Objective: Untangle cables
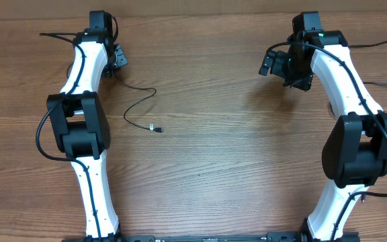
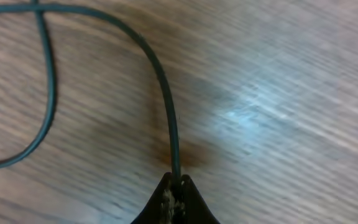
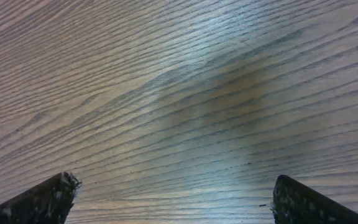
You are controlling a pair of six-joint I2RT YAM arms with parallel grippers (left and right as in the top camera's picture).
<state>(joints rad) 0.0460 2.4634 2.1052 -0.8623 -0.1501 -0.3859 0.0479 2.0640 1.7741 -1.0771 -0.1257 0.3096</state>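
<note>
A thin black cable lies on the wooden table at left centre, curving from my left gripper down to a small silver-tipped plug. My left gripper is at the far left of the table and is shut on that cable partway along its length. In the left wrist view the cable rises from the closed fingertips and loops off to the upper left. My right gripper is at the far right, open and empty. The right wrist view shows its fingers wide apart over bare wood.
The arms' own black supply cables run along both arms back to their bases. Both arm bases stand at the near edge.
</note>
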